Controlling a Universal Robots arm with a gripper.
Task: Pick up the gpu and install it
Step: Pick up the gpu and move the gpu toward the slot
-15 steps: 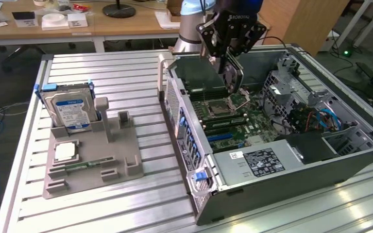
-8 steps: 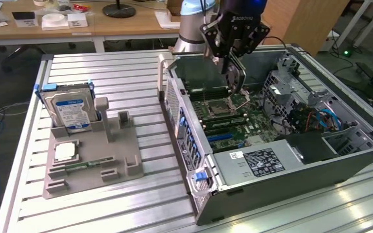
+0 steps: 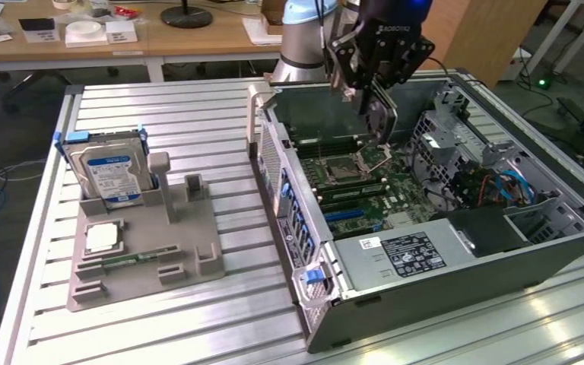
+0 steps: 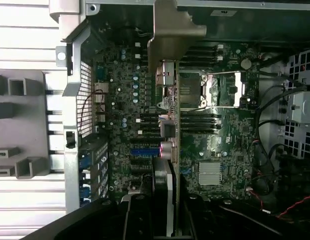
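My gripper (image 3: 371, 90) hangs over the open computer case (image 3: 444, 285), shut on the gpu (image 3: 380, 122), a thin black card that hangs on edge below the fingers, above the motherboard (image 3: 368, 205). In the wrist view the gpu (image 4: 171, 120) appears edge-on, running from between my fingers (image 4: 137, 215) out to its grey metal bracket (image 4: 170, 30). It lies over the processor socket area, beside the blue expansion slots (image 4: 145, 150), and it is still clear of the board.
A grey parts holder (image 3: 160, 258) stands at the exterior view's left on the slatted table, carrying a silver hard drive (image 3: 109, 171), a processor (image 3: 103, 237) and a green memory stick (image 3: 134, 257). Drive cages and cables (image 3: 495, 186) crowd the case's right side.
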